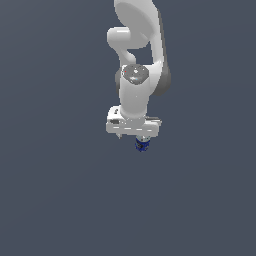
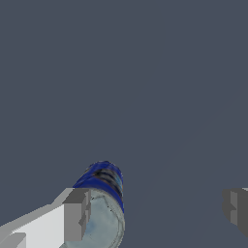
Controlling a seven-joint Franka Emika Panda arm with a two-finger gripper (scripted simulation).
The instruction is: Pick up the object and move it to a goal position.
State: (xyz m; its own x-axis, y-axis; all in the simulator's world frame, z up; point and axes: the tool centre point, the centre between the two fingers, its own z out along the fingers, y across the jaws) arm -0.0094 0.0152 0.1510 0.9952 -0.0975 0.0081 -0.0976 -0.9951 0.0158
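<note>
The object [image 1: 142, 145] is a tiny dark blue can with a pale whitish top, showing just under the white gripper [image 1: 134, 137] in the exterior view. In the wrist view the object [image 2: 104, 186] sits below the jaws, partly hidden behind one grey fingertip [image 2: 76, 213]. The other fingertip [image 2: 236, 207] stands far from it across a wide gap. The gripper [image 2: 156, 210] is open above the object, with its jaws spread much wider than the can. I cannot tell whether the near fingertip touches the can.
The white arm [image 1: 137, 60] rises above the gripper. A plain dark grey-blue surface [image 1: 55, 190] fills all the surroundings, with no other objects or goal marker visible.
</note>
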